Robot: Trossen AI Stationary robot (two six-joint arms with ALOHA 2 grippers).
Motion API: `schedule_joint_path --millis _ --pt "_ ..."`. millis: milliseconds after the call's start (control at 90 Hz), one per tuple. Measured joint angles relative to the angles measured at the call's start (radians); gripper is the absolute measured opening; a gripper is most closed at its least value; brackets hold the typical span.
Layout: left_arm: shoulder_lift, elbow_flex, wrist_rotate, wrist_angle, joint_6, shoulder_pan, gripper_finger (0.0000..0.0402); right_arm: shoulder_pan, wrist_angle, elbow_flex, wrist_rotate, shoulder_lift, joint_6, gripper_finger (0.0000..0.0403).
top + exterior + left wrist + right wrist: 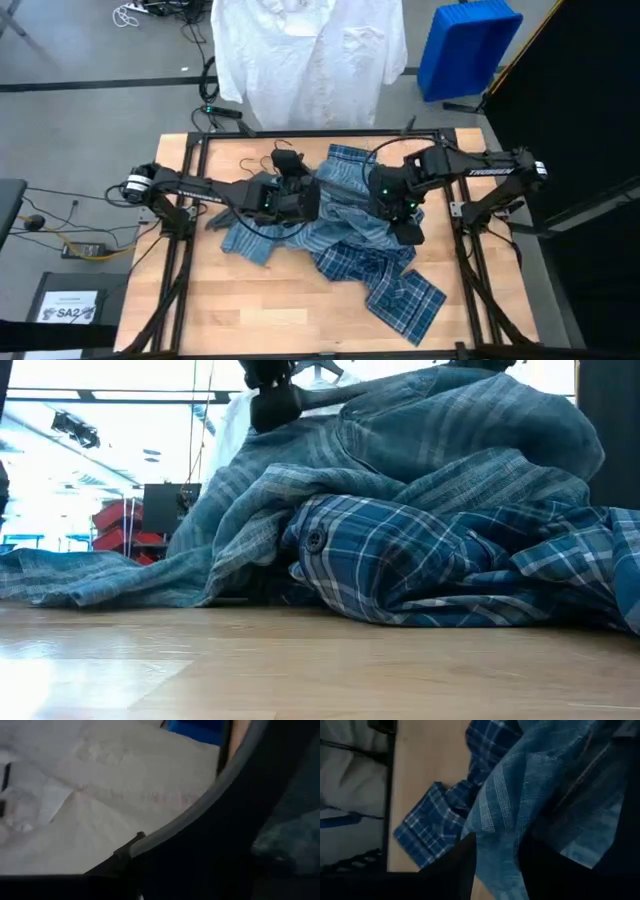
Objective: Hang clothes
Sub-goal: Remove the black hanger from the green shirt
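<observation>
A light blue striped shirt (450, 430) is raised like a tent over a darker plaid shirt (420, 560) that lies heaped on the table (250, 310). One end of the striped shirt (255, 240) trails on the wood. My left gripper (288, 195) is at the heap's left, shut on a dark grey hanger (200, 805). My right gripper (403, 215) is at its right, open at the striped shirt. A white shirt (310, 60) hangs beyond the table's far edge. My left gripper holds the dark hanger, whose curved arm (165, 835) crosses close in front of its wrist camera. The place of contact is hidden, so the part and the kind of hold do not show. The hanger is clear of the table, at the striped shirt's raised top (300, 400). My right gripper has a fold of the striped shirt (495, 855) between its two open fingers (450, 870). How many layers it has, I cannot tell. The cloth is lifted at that place and falls away to the table and onto the plaid shirt.
More dark hangers (265, 160) lie on the table near its far edge, just beyond my left gripper. A blue bin (465, 45) stands on the floor beyond the far right corner. Bare wood (200, 300) shows along the near edge. Black frame bars (190, 250) run along the table's sides.
</observation>
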Motion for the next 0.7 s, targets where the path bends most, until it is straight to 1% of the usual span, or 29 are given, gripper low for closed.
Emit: schedule_joint_path --millis 133,244,300,400,467,544,700 --pt "0.000 0.000 0.000 0.010 -0.019 0.001 0.0165 0.046 0.014 -0.001 0.029 -0.018 0.036 0.0105" --pt "-0.002 0.000 -0.012 0.018 -0.045 0.003 0.0165 0.086 0.018 -0.001 0.108 -0.042 0.075 0.0103" --pt "-0.006 0.000 -0.029 0.028 -0.064 0.004 0.0165 0.112 0.017 -0.001 0.178 -0.059 0.108 0.0103" --pt "-0.023 0.000 -0.069 0.068 -0.080 0.006 0.0165 0.163 0.025 -0.003 0.350 -0.103 0.170 0.0104" --pt "-0.044 0.007 -0.080 0.112 -0.110 0.008 0.0165 0.204 0.039 -0.005 0.462 -0.138 0.198 0.0104" --pt "-0.064 0.007 -0.077 0.114 -0.132 0.008 0.0165 0.255 0.088 -0.007 0.582 -0.182 0.235 0.0101" --pt "-0.077 0.002 -0.044 0.171 -0.137 0.009 0.0165 0.330 0.180 -0.092 0.740 -0.277 0.295 0.0101"
